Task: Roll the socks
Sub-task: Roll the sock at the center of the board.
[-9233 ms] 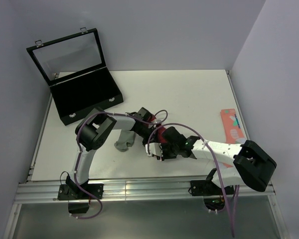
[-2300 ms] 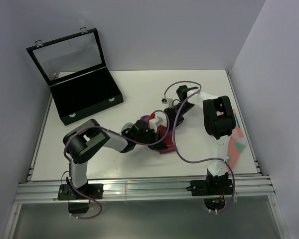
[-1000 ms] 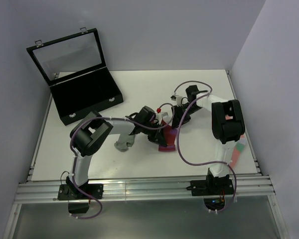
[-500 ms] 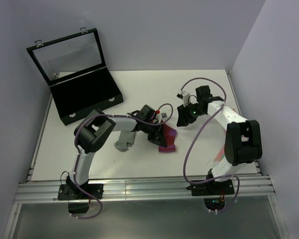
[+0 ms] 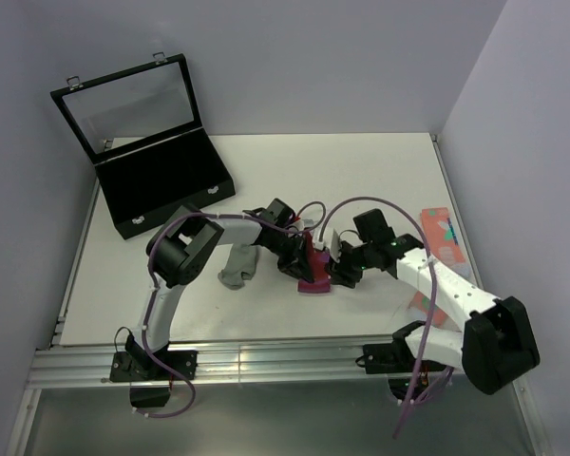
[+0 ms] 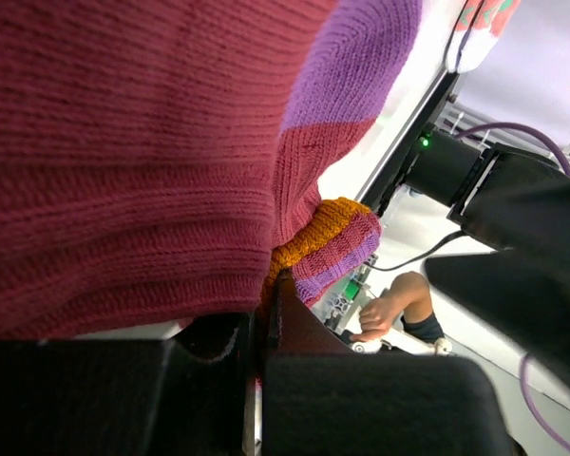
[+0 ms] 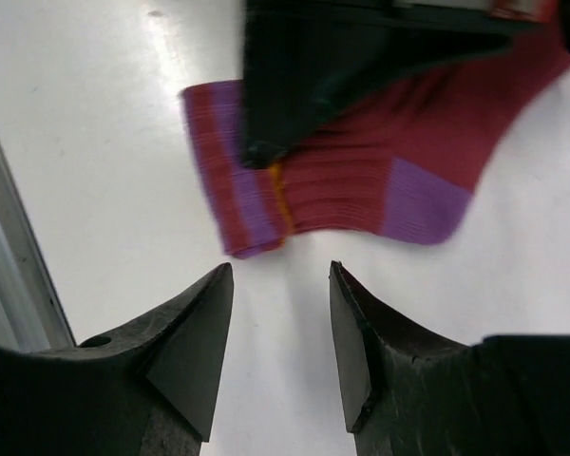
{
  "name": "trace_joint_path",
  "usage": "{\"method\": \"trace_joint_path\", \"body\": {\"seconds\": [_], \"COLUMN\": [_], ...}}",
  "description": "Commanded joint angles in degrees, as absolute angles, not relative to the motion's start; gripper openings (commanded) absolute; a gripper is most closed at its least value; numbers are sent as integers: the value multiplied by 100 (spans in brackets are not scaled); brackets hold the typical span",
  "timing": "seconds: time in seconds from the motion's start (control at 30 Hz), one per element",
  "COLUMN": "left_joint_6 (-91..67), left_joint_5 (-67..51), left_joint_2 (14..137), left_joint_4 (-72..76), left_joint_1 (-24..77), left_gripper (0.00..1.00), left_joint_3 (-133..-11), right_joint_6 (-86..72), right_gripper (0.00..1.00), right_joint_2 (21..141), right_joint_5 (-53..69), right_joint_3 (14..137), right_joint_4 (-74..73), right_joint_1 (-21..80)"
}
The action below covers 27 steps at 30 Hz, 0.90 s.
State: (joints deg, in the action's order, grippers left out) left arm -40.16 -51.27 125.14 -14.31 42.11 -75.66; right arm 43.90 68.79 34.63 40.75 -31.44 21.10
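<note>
The long magenta-red sock (image 5: pixel 314 278) lies folded at the table's middle, with its purple heel (image 7: pixel 421 210) and orange-and-purple end showing. My left gripper (image 5: pixel 301 254) is shut on its fabric; the knit fills the left wrist view (image 6: pixel 123 142) and is pinched between the jaws (image 6: pixel 266 296). My right gripper (image 5: pixel 341 273) is open and empty, just right of the sock; in the right wrist view (image 7: pixel 280 277) its jaws stand apart over bare table just short of the sock's edge (image 7: pixel 342 180). The short grey sock (image 5: pixel 236 267) lies to the left, beside the left arm.
An open black case (image 5: pixel 166 185) with a glass lid stands at the back left. A salmon-pink patterned sock (image 5: pixel 441 237) lies at the right edge, partly under the right arm. The left gripper's dark finger (image 7: pixel 313 76) reaches over the sock in the right wrist view.
My right arm has swung from the far side of the sock round to its near right, gripper open and low. My left gripper has stayed shut on the magenta sock.
</note>
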Motion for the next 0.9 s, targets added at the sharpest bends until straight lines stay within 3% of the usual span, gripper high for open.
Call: {"method": "trace_joint_path", "body": {"seconds": [0.0, 0.87], "left_joint_6": [-3647, -3648], "left_joint_5": [-4034, -4148], "left_joint_2": [13034, 13175], "left_joint_4": [-2355, -2267], "left_joint_1": [4219, 4192], "left_gripper": [0, 0], "left_joint_3": [-7269, -7216], "right_joint_6": [4789, 4764], "right_gripper": [54, 54], "right_joint_2": [6373, 6829], "right_joint_5": [3138, 1961], "right_joint_3": [3780, 3112], "right_joint_4": [-2593, -1732], "right_joint_1": [2548, 4421]}}
